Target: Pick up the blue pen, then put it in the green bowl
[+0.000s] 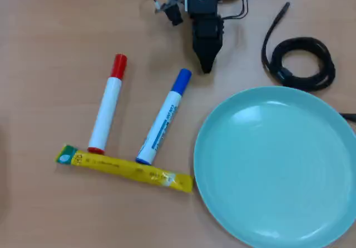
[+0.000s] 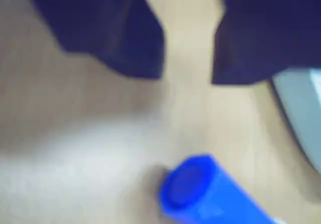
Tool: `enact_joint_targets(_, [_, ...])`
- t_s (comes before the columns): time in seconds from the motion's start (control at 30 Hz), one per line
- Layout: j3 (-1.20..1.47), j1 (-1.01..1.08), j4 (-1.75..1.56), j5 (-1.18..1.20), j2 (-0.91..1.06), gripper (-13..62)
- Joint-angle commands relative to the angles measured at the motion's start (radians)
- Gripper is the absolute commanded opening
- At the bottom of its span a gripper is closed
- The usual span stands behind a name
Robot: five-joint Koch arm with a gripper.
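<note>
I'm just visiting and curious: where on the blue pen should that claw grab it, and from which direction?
Probably mid-barrel on the blue pen, coming straight down with jaws across its width. It lies flat and slanted, cap toward the gripper, with bare table beside its middle.

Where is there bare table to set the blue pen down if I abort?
Bare table lies left of the red pen and between the end effector and bowl. Crowded: blue pen, yellow packet, and cable upper right.

wooden table (image 1: 50, 31), blue pen (image 1: 165, 117), red-capped marker (image 1: 108, 105), yellow sachet (image 1: 125, 168), green bowl (image 1: 278, 164), black cable (image 1: 300, 62)
</note>
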Motion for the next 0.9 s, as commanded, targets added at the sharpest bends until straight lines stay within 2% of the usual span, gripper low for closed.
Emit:
enact_joint_targets(0.0, [0.075, 0.005, 0.084, 0.0, 0.097, 4.8])
enact_joint_targets(0.4, [0.069, -0.012, 0.081, 0.038, 0.1, 4.9])
enact_joint_targets(0.63, [-0.051, -0.173, 0.1, 0.204, 0.1, 4.9])
enact_joint_targets(0.87, [-0.304, -0.186, 0.483, 0.224, 0.1, 4.8])
